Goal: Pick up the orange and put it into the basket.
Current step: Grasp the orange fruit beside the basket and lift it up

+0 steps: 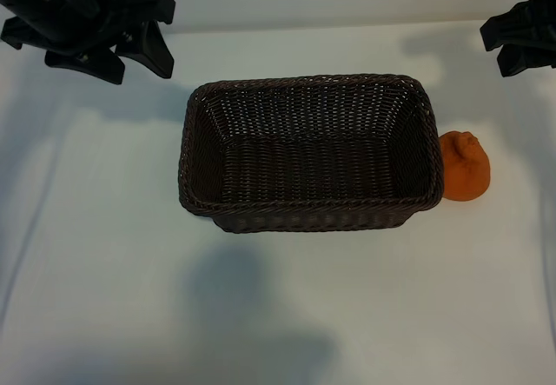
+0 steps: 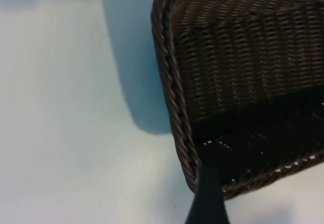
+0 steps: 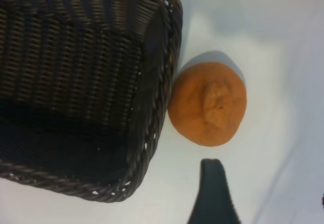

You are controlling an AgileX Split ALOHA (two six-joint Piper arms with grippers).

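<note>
Spread, empty right gripper [image 3: 263, 193] above lumpy matte orange [image 3: 207, 104], seemingly touching dark wicker basket [image 3: 167, 72].

Left gripper [image 1: 139, 55] raised, spread; right gripper [image 1: 519, 48] apparently likewise.

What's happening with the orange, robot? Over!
Both grippers open and empty, left gripper and right gripper up at the far corners. Orange on table, against basket right side. Nothing blocking it.
</note>
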